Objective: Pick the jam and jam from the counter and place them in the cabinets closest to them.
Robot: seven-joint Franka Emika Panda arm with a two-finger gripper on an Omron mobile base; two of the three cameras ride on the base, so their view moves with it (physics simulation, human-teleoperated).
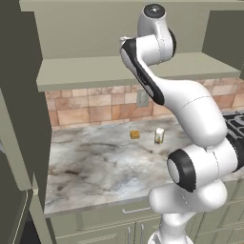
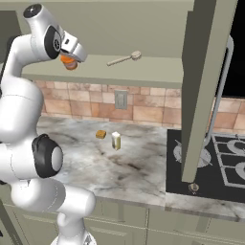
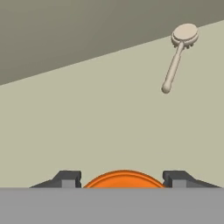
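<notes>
- The arm reaches up into the open cabinet (image 2: pixel 143 28) above the desk (image 2: pixel 134 167), and the hand (image 2: pixel 72 56) sits just above the cabinet's lower shelf (image 2: pixel 143 72).
- The hand is clamped on a jam jar (image 2: pixel 70 62): in the right base view the orange jar hangs right under the hand, and in the hand view its orange round top (image 3: pixel 124 179) sits between the two dark fingertips (image 3: pixel 68 178), which stand one on each side of it.
- From the hand view I see the jar end-on, so its axis runs along the hand's line, toward the shelf; I cannot tell whether its base already touches the shelf.
- A pale long-handled brush (image 2: pixel 125 58) lies flat on the same shelf, well to the right of the jar. Its long axis runs slantwise along the shelf, round head to the right and deeper in, handle end pointing back toward the hand.
- Down on the desk, a small orange-brown object (image 2: pixel 100 134) rests near the tiled back wall (image 2: pixel 143 105); it is too small to name for sure.
- Just beside it to the right stands a small pale upright carton (image 2: pixel 116 140), apart from it.
- A cabinet door (image 2: pixel 206 86) stands open at the right, with a silver bar handle (image 2: pixel 224 91), in front of the black stove top (image 2: pixel 215 162).
</notes>
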